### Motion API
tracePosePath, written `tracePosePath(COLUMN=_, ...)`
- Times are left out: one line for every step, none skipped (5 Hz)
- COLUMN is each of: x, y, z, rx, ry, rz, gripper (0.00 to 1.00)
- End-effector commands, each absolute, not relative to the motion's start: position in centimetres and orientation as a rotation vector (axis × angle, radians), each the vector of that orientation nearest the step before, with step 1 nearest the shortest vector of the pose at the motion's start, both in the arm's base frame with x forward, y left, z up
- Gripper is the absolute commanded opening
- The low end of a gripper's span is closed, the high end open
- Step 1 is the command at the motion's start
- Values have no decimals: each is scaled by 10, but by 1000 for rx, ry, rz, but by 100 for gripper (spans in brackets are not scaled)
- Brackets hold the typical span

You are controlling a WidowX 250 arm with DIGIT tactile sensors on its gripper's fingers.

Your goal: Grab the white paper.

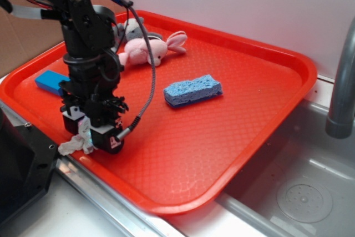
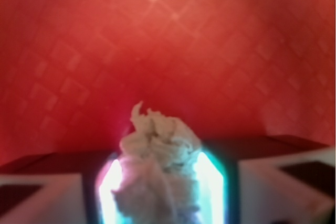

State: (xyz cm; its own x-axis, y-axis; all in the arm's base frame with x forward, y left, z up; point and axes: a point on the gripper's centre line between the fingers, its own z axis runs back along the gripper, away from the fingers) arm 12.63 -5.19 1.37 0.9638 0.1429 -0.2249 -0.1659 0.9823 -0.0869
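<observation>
Item, nearest the wrist camera: crumpled off-white tissue-like paper wad (image 2: 157, 166), wrinkled folds, filling the gap between the two glowing pale finger pads (image 2: 210, 182). The black robot gripper (image 1: 89, 137) is clenched on this white paper. In the exterior view the wad (image 1: 75, 144) hangs at the fingertips, a thin tail drooping over the near-left rim of the tray.

Item: red textured plastic tray (image 1: 222, 137), resting over a steel sink (image 1: 299, 192). Gripper stands at its near-left corner, pointing down.

Item: blue porous rectangular sponge (image 1: 193, 90), centre of tray, well apart from the gripper.

Item: pink plush rabbit toy (image 1: 150, 49), far side of tray; just behind it a grey-and-white plush toy (image 1: 131, 27), mostly covered by the arm.

Item: flat blue block (image 1: 52, 81), left of tray, partly behind the arm.

Step in hand, by judgement: the grasp is made and wants securing. Good practice would be to keep the pads pressed together and lift straight up, slowly, so the loose tail does not snag on the tray rim and pull the wad free.

Obscured: whether the wad is clear of the tray floor or touching it cannot be told; the wrist view is blurred, and the paper appears centred between the pads, though how deep it sits is uncertain. A grey faucet pipe (image 1: 341, 81) is cut off at right.
</observation>
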Motion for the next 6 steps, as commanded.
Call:
tracePosePath(x=162, y=-44, z=80, rx=-168, ry=103, rz=204, gripper=0)
tracePosePath(x=179, y=-42, z=109, rx=-149, ry=35, rz=183, gripper=0)
tracePosePath(x=191, y=-41, z=157, rx=-103, ry=-35, rz=210, gripper=0)
tracePosePath(x=194, y=-28, z=179, rx=-103, ry=-47, rz=214, gripper=0)
tracePosePath(x=194, y=-21, z=182, rx=-85, ry=-77, rz=230, gripper=0)
tracePosePath(x=204, y=-15, z=171, rx=-5, ry=-27, rz=154, gripper=0)
